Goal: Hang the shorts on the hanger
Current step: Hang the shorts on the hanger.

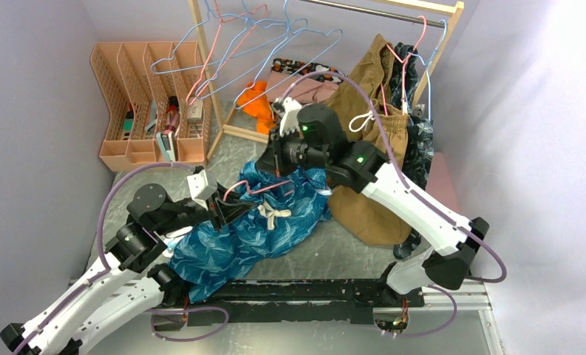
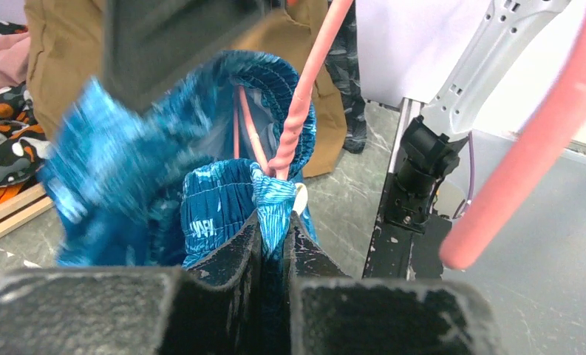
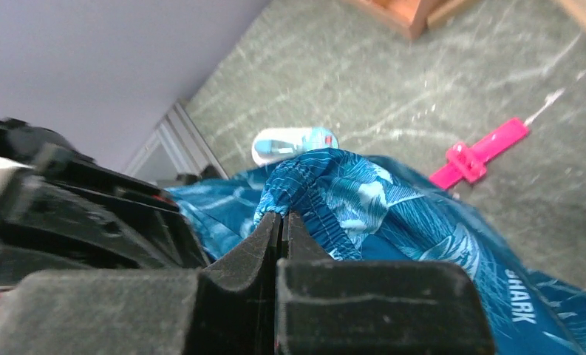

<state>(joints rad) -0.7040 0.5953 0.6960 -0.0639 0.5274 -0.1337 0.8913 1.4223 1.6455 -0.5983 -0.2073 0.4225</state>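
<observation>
The teal-blue leaf-print shorts (image 1: 245,233) hang bunched from my two grippers over the table, with the cream drawstring (image 1: 277,215) on top. The pink wire hanger (image 1: 254,188) runs across the waistband and passes inside the opening in the left wrist view (image 2: 301,103). My left gripper (image 1: 225,208) is shut on a fold of the waistband (image 2: 273,201), right beside the hanger wire. My right gripper (image 1: 280,158) is shut on another part of the waistband (image 3: 312,185) and holds it raised. The shorts (image 3: 423,244) trail down below it.
Tan-brown shorts (image 1: 375,126) and a dark navy garment (image 1: 420,140) hang on the rack at the right. Light-blue hangers (image 1: 275,37) hang at the back. A peach file organiser (image 1: 153,103) stands back left. A pink clip (image 3: 478,154) lies on the table.
</observation>
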